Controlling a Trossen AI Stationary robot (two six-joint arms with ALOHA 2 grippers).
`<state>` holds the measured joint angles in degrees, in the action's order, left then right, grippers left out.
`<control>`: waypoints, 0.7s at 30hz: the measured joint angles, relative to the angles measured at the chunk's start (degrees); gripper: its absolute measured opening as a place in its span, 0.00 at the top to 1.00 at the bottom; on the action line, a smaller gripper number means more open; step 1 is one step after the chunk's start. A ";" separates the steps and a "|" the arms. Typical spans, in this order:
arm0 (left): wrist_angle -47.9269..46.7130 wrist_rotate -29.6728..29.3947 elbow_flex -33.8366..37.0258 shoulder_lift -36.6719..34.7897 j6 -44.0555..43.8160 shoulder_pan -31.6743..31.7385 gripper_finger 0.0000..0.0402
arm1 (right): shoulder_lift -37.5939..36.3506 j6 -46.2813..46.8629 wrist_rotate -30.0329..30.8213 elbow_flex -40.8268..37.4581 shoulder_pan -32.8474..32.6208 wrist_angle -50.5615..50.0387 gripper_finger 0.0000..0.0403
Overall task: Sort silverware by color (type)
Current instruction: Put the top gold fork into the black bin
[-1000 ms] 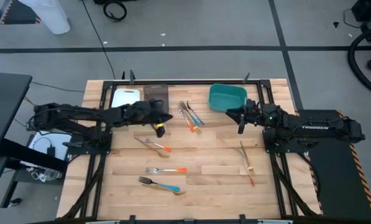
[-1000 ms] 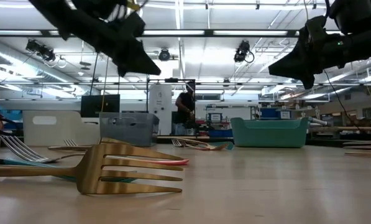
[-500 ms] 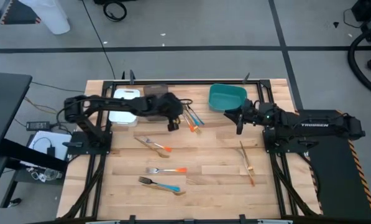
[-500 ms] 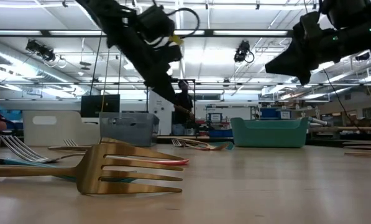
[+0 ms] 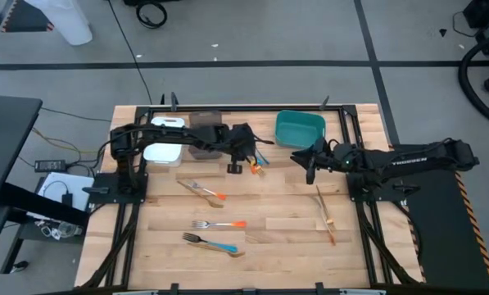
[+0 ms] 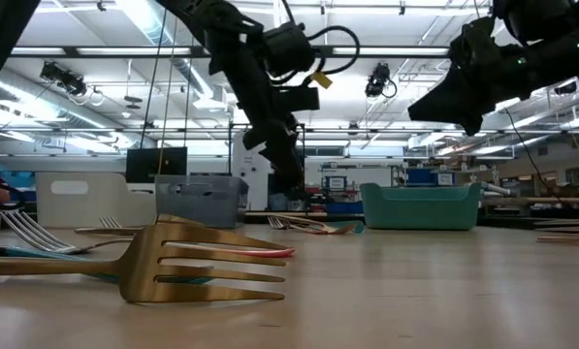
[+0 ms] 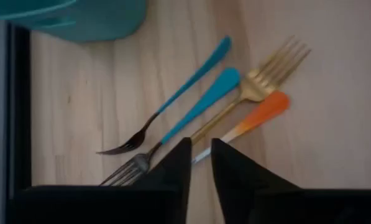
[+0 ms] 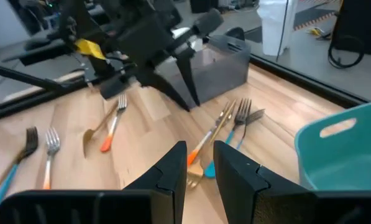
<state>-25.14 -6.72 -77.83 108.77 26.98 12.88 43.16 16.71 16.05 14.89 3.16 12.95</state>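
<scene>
A cluster of forks (image 5: 255, 156) lies near the table's far middle. The left wrist view shows two blue-handled forks (image 7: 201, 93), a gold fork (image 7: 269, 74) and an orange-handled one (image 7: 260, 115). My left gripper (image 7: 201, 142) hovers just above them, fingers pointing down, open by a narrow gap and touching nothing (image 5: 249, 157). More forks lie nearer: an orange-handled one (image 5: 205, 192), another (image 5: 219, 224) and a blue-handled one (image 5: 215, 243). Metal utensils (image 5: 324, 211) lie at the right. My right gripper (image 5: 308, 162) hangs above the table beside the teal bin, narrowly open.
The teal bin (image 5: 300, 128) stands at the far edge right of the cluster. The grey-brown bin (image 5: 205, 131) and the white bin (image 5: 164, 139) stand under my left arm. The two grippers are close together across the cluster. A person stands in the room beyond (image 6: 291, 174).
My left arm has swung from near the grey-brown bin toward the table's right, stretched out, and come down over the fork cluster. My right gripper has edged slightly toward the table's left. No utensil has moved.
</scene>
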 joint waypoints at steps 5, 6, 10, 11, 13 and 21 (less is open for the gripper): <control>-0.50 0.15 -1.94 1.72 3.37 0.42 0.66 | 2.84 -2.46 3.81 0.01 -1.51 3.00 0.78; -0.49 0.07 -2.42 2.07 3.67 0.63 0.65 | 3.13 -3.05 3.96 -0.01 -1.58 2.66 0.78; -2.74 0.00 -5.70 4.37 5.39 1.32 0.63 | 4.98 -3.60 3.98 -0.04 -1.51 3.29 0.78; -3.56 0.32 -6.99 5.16 5.45 1.48 0.63 | 5.51 -3.72 3.98 -0.03 -1.49 3.92 0.78; -6.73 1.03 -9.76 7.34 5.56 1.72 0.64 | 5.91 -3.80 3.96 -0.04 -1.49 3.62 0.78; -16.12 2.52 -19.64 14.25 7.60 1.63 0.65 | 6.87 -3.93 3.37 -0.04 -1.49 3.02 0.78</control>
<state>-41.26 -4.21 -97.47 123.02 34.58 14.50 50.02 12.78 19.42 14.85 1.67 15.97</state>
